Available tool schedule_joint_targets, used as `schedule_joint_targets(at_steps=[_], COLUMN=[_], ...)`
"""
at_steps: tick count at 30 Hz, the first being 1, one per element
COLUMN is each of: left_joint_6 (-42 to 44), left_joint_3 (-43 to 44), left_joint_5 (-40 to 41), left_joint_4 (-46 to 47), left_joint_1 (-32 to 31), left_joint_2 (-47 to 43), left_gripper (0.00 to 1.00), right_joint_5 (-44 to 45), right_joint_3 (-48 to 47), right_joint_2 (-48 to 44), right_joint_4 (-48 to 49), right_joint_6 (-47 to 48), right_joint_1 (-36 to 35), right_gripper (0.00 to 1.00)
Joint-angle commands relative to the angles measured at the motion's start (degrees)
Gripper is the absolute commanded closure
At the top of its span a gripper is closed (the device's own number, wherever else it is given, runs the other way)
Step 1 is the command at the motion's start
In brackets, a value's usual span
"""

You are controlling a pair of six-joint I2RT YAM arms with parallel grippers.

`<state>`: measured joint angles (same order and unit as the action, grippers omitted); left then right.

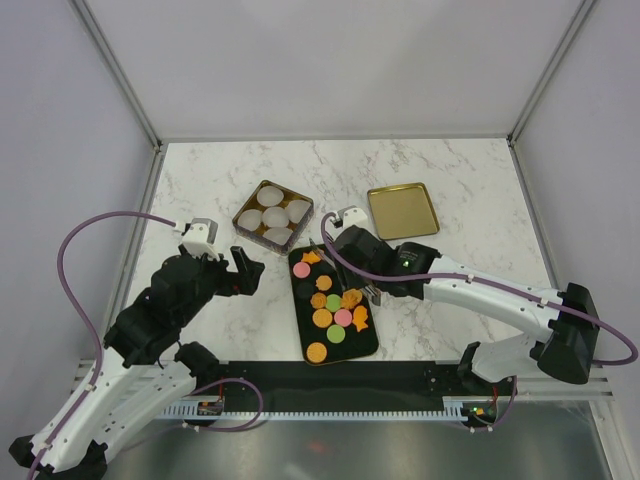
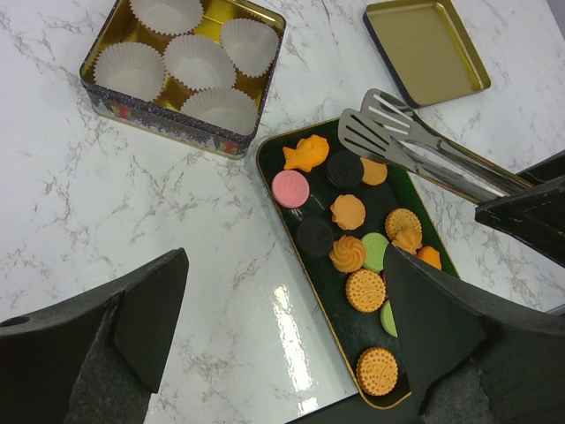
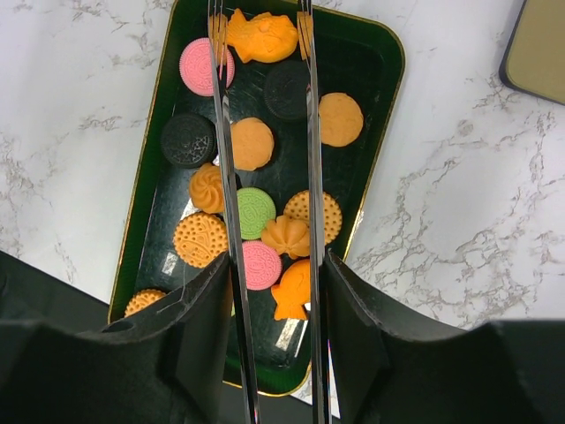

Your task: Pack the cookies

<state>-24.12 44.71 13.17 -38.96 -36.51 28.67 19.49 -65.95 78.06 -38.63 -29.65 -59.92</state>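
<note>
While right fingers [image 3: 190, 336] clamp slotted steel tongs [image 2: 366, 132] above ridged round cookies [image 3: 254, 212], left fingers [image 2: 132, 327] gape empty.

You have the tray [image 1: 297, 320] at the middle of the table's front edge with the cookies [image 1: 322, 318] lying flat in it. The tin [image 1: 258, 235] sits just beyond the tray's far left corner, with the paper cups [image 1: 273, 217] inside it. The lid [image 1: 402, 210] lies to the right of the tin, behind the tray's far right corner and apart from both. Your right gripper [image 3: 275, 265] is over the tray with the tongs [image 2: 375, 137] between its fingers, their tips above the tray's far end, and your left gripper [image 1: 250, 272] is over the table just left of the tray, in front of the tin.
</note>
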Motion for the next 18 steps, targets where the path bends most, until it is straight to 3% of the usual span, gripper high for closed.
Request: schedule_joint_targets(at_steps=[1, 18], left_joint_6=[1.4, 1.4], left_joint_3=[0.3, 0.1], left_joint_5=[0.7, 0.8], left_joint_4=[0.3, 0.4], left_joint_1=[-0.1, -0.2], left_joint_2=[-0.1, 0.0], left_gripper=[0.0, 0.0], right_joint_5=[1.7, 0.9], right_joint_3=[0.2, 1.5], right_joint_2=[-1.6, 2.2], right_joint_4=[0.0, 0.2], right_joint_6=[0.9, 2.8], right_joint_1=[-0.3, -0.3], right_gripper=[0.49, 0.44])
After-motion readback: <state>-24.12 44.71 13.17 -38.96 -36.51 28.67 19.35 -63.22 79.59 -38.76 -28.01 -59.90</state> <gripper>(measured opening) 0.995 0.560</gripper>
